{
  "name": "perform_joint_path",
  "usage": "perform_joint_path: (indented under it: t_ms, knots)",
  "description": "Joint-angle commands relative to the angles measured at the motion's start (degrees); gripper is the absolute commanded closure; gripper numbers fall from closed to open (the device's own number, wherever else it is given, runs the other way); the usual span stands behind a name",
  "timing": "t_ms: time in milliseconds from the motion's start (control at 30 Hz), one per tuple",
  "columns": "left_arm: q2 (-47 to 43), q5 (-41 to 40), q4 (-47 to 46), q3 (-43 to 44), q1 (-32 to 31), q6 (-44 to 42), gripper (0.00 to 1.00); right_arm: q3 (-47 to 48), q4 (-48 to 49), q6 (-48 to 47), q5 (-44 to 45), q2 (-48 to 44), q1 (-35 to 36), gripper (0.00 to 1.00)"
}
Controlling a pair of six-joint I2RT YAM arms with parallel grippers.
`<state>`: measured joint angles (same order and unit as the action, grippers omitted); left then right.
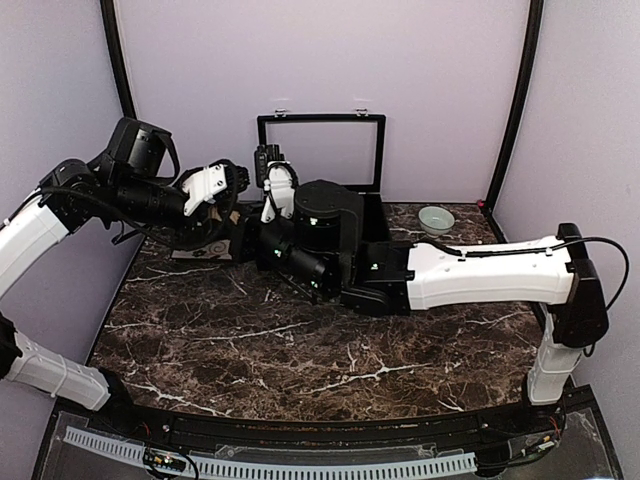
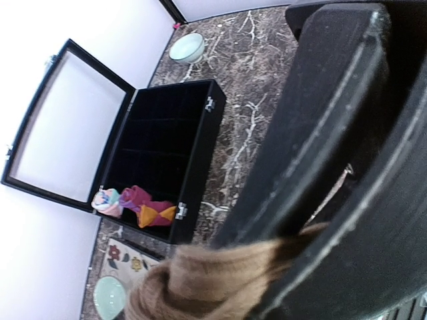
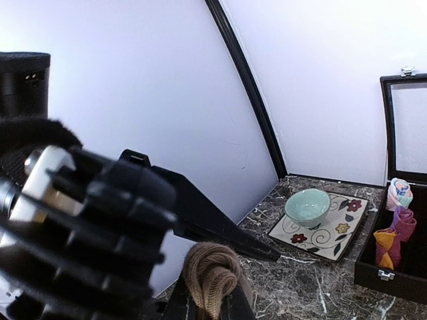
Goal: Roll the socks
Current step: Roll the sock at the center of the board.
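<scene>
Tan-brown sock [image 2: 220,280] fills the bottom of the left wrist view, bunched between two black fingers [image 2: 333,100] that stand open on both sides of it. So I read the left pincer [image 1: 238,182] as not yet clenched on it. From the right wrist the same sock shows as a rolled knot rising out of the right pincer [image 3: 207,305], which is clamped on its lower end.

The top camera hides most of the sock. It shows the two wrists meeting at the far left of the worktop [image 1: 300,350], just in front of the box [image 2: 200,150].

Only the wrist views look into that box. The red-maroon sock [image 2: 148,208] lies in a corner compartment beside a pink and light-blue bundle [image 2: 107,200].

My left arm reaches in from the left with its elbow raised. My right arm stretches low across the worktop from the right edge — wrist turned up at the end.
</scene>
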<state>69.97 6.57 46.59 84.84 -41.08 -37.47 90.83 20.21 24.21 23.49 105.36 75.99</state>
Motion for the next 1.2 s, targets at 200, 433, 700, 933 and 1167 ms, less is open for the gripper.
perform_joint_path:
  t_ms: [200,433,700,933,1167]
  knots:
    - [-1.2,-7.8,-6.3,-2.2,0.4,-4.1,0.85,2.2,-2.2,5.7,0.3,1.8,1.4,0.99]
    - [0.4,7.1,2.1,0.3,1.9,-0.8,1.0,-2.9,-1.1,5.6,-8.1,-0.7,-0.1,0.57]
    - [7.5,26.5,13.9,9.8,8.7,2.4,1.0,-11.1,-2.9,2.1,-10.2,-8.2,-0.7,0.48]
    - [9.9,33.3,18.2,12.3,8.9,1.9,1.0,-14.0,-5.2,-0.3,-10.1,-11.2,-0.7,0.57]
    - [9.9,33.3,19.5,11.9,8.9,1.0,1.0,-12.0,-8.3,-1.5,-4.4,-11.3,-0.6,0.56]
